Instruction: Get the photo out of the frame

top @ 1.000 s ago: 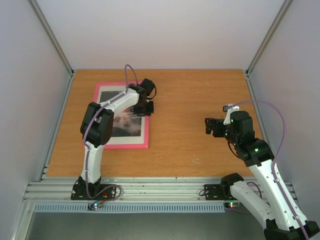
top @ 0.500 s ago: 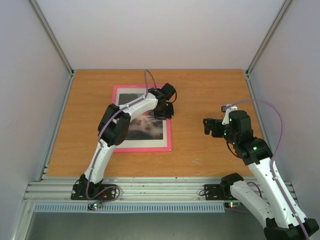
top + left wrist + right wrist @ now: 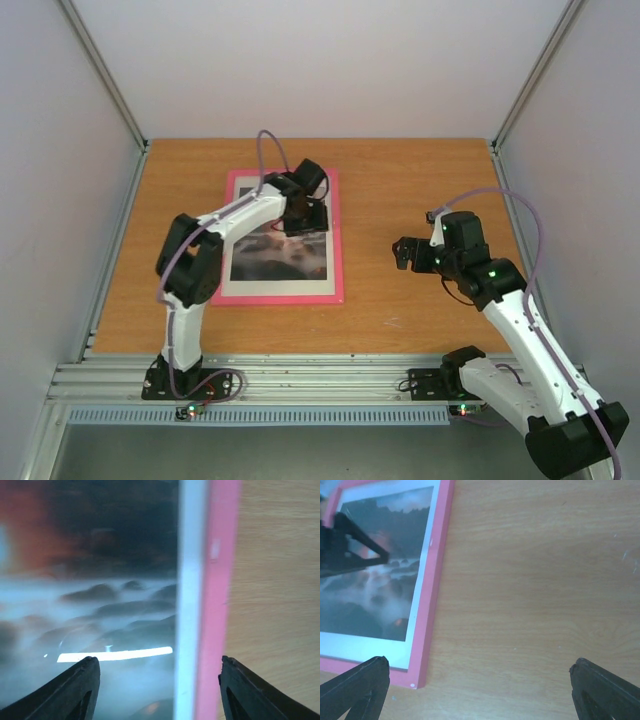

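On the desk (image 3: 420,170) the photo (image 3: 285,258) lies face-up inside the frame (image 3: 280,298), nothing removed yet, left jaws and right jaws both spread wide, empty.

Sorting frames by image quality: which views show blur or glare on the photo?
Left wrist: photo and frame are soft, out of focus, with a bright reflected streak low on the photo. Right wrist: both look fairly sharp. Top external: sharp, evenly lit.
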You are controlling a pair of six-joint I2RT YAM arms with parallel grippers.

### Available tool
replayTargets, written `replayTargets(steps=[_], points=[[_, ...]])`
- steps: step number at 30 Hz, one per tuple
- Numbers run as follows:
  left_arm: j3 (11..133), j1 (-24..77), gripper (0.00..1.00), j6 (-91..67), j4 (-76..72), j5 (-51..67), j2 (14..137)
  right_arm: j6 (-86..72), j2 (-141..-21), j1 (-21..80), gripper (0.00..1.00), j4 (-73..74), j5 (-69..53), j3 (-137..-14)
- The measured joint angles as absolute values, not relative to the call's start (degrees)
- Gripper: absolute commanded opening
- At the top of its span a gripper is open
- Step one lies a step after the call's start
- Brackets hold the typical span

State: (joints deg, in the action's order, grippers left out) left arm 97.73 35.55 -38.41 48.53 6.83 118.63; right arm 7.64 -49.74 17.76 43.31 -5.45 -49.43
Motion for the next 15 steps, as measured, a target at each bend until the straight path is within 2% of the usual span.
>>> replayTargets(steps=[8, 15], points=[[79.0, 25.1, 0.70, -32.6, 48.9, 2.6, 101.9, 6.4, -54.1, 18.2, 0.98, 43.3, -8.0, -49.4], [68.7, 15.4, 0.71, -26.9, 49.8, -0.3, 92.5, 5.0, -58.0, 19.0, 0.98, 43.0, -9.2, -49.5]])
